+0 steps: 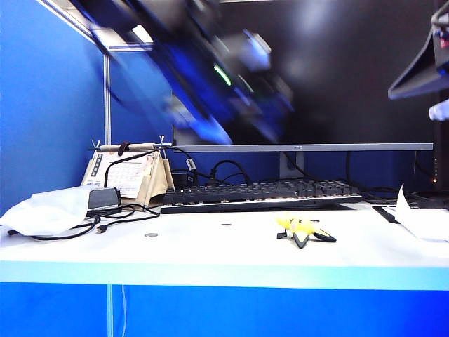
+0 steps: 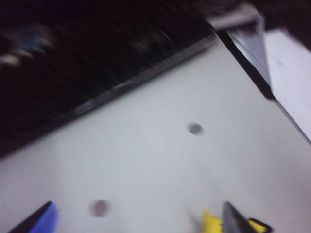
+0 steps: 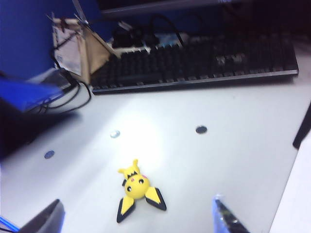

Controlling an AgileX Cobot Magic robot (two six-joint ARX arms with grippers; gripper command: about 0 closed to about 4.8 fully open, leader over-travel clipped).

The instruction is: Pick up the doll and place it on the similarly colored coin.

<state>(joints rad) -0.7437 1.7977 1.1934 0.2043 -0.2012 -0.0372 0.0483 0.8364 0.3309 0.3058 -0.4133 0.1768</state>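
White tabletop (image 1: 210,246) fronts a blue partition and a dark monitor. At far left lie a crumpled white cloth (image 1: 42,210), a desk calendar (image 1: 130,175) and loose black cables. A small dull coin (image 1: 151,235) sits near the left; a darker coin (image 1: 226,225) lies nearer the long black keyboard (image 1: 259,195). No golden coin can be told apart. The left gripper (image 2: 136,218) is raised above the table, blurred, jaws spread, holding nothing. Right of centre, the small yellow toy doll (image 1: 303,230) lies flat, long axis front to back, on bare surface well clear of the near edge. The right gripper (image 3: 136,216), jaws wide and empty, hangs to the right of the doll (image 3: 136,189). White paper (image 1: 421,221) lies far right.
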